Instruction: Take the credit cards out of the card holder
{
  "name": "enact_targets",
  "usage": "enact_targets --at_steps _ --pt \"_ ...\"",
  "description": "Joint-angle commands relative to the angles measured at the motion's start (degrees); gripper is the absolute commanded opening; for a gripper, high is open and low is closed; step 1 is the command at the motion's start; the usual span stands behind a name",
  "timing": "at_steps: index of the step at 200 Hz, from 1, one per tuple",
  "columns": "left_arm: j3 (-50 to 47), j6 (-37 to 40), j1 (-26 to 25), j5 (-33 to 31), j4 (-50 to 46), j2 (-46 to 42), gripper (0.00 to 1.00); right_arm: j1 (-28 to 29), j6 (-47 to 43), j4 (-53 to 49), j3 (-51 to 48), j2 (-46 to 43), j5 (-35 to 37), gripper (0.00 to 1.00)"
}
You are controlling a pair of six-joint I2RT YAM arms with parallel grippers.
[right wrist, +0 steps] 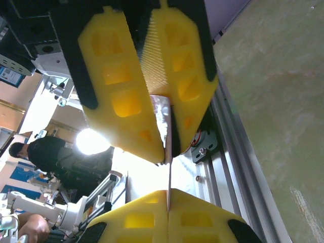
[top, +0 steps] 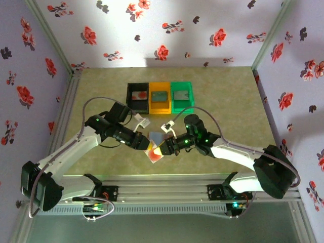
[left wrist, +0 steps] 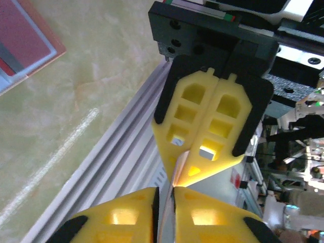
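Left tool (left wrist: 166,192) is pinched shut on one end of a thin credit card (right wrist: 160,119). Right tool (right wrist: 167,193) clamps the other end, tip to tip. We see the card edge-on, long axis running between them. Card holder (left wrist: 25,40) lies open on the surface (left wrist: 101,76) just below.

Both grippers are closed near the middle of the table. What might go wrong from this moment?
1. The left gripper and the right gripper both pinch one thin card, seen edge-on; opposing pulls might bend it or let it slip.
2. The card holder lies loose on the table close by, so a lowering arm might push it.
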Motion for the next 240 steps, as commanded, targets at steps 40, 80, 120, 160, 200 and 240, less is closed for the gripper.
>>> enact_targets --at_steps 40,80,120,160,200,240 --pt "-1.4 -0.3 -0.3 1.4 1.1 -2.6 0.0 0.6 -7.1 -6.6 1.1 -3.2 3.6 0.27" --pt "-3.7 -5.9 2.8 -2.9 6.8 -6.4 0.0 -2.7 -8.5 -10.6 -0.3 -10.2 15.3 0.62" --pt "-8.3 -13.9 6.7 -10.0 15.7 -11.5 0.0 -6.2 -5.4 -8.1 -4.7 -18.9 26.2 0.75" --pt "-9.4 -18.6 11.8 -19.5 20.8 -11.8 0.0 -8.7 -3.4 -9.4 -5.7 -24.2 33.0 0.81" --pt "-3.3 -18.6 15.7 -27.3 23.8 -2.9 0.0 -9.5 -3.5 -15.7 -5.0 -31.6 44.4 0.99" --pt "9.4 -17.4 18.2 -33.0 23.8 10.1 0.0 -9.7 -7.2 -26.3 -0.6 -36.9 52.1 0.99"
